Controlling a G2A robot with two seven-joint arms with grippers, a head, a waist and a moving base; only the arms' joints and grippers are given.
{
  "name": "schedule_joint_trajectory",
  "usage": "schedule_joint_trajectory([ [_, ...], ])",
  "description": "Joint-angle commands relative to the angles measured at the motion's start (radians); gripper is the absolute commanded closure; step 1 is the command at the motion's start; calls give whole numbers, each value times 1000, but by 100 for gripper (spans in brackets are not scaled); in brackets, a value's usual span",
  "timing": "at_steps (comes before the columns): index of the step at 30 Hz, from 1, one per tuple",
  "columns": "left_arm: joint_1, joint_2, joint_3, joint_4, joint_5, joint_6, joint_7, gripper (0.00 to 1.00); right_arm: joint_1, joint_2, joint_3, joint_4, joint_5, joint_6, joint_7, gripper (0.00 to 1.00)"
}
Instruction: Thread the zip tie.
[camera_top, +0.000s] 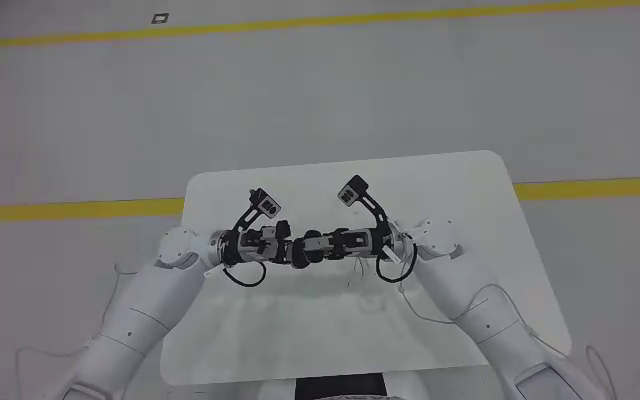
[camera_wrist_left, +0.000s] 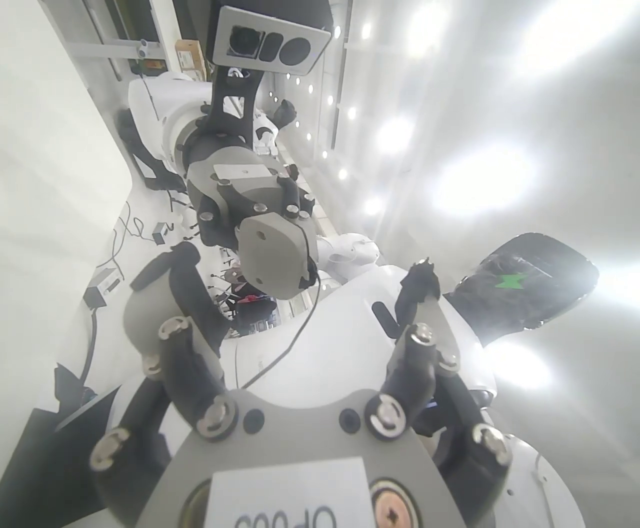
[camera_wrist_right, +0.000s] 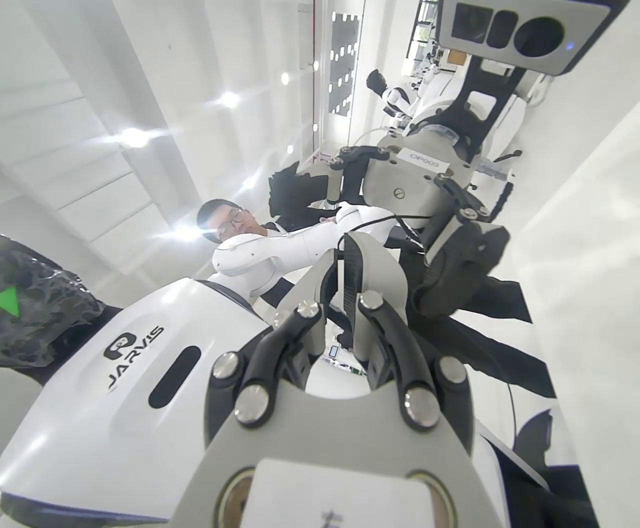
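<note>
Where the arms meet: over the middle of the white tabletop (camera_top: 450, 190), both wrists raised off it, tips almost touching.
Left gripper (camera_wrist_left: 292, 272): fingers (camera_wrist_left: 170, 280) spread wide with nothing between them. It faces the other arm's tip just ahead.
Zip tie (camera_wrist_left: 301, 327): hard to make out. A thin dark strand trailing down from the right arm's tip looks like it, hanging free above the tabletop.
Right gripper (camera_wrist_right: 340, 250): ribbed pads (camera_wrist_right: 350, 270) set nearly together, seemingly pinching the strand's upper end, though the pinch itself is hidden.
Step in hand: by my reading, lining up the two ends before any threading, since no loop shows.
Next move: likely the Left gripper closing on the loose end, then the tail fed into the head. That calls for fine alignment, because the strand is slender, limp and free to sway.
</note>
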Motion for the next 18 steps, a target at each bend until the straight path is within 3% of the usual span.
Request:
schedule_joint_trajectory([
  [1, -1, 0, -2, 2, 6, 3, -3, 61, 2, 5, 6, -6, -30, 8, 3, 100],
  [6, -2, -1, -4, 4, 21, 8, -4, 71, 5, 17, 19, -24, -95, 32, 4, 100],
  [18, 9, 2, -19, 1, 66, 15, 5, 79, -3, 40, 43, -65, -142, 64, 25, 100],
])
